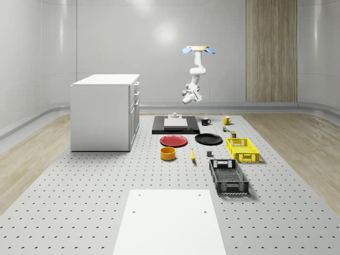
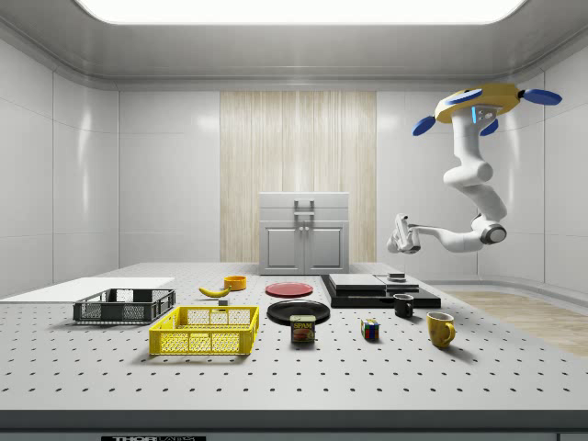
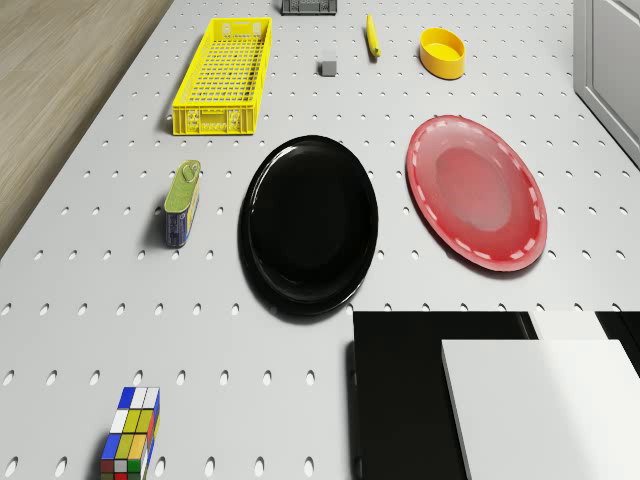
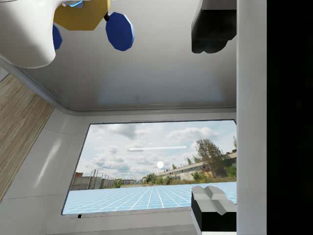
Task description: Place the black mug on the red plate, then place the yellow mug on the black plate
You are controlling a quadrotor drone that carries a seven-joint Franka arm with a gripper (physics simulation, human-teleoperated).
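The black mug [image 1: 205,121] [image 2: 403,306] stands on the perforated table beside the black platform, and the yellow mug [image 1: 226,120] [image 2: 440,329] stands close by. In front of them lie the red plate [image 1: 173,141] [image 2: 288,289] [image 3: 476,192] and the black plate [image 1: 208,139] [image 2: 298,311] [image 3: 310,222], both bare. The drone [image 1: 197,50] [image 2: 482,101] hovers high over the far end of the table. My gripper [image 1: 188,96] [image 2: 401,234] [image 4: 213,120] hangs in the air well above the platform and the mugs, pointing sideways, open with nothing between its fingers [image 4: 212,208].
A black platform [image 1: 159,126] [image 3: 410,390] carries a white block [image 3: 550,400]. A white cabinet [image 1: 103,111] stands at the whole-scene view's left. An orange bowl [image 1: 168,153], banana [image 1: 192,154], yellow basket [image 1: 243,149], black basket [image 1: 228,176], tin can [image 3: 182,203] and colour cube [image 3: 130,445] lie around the plates.
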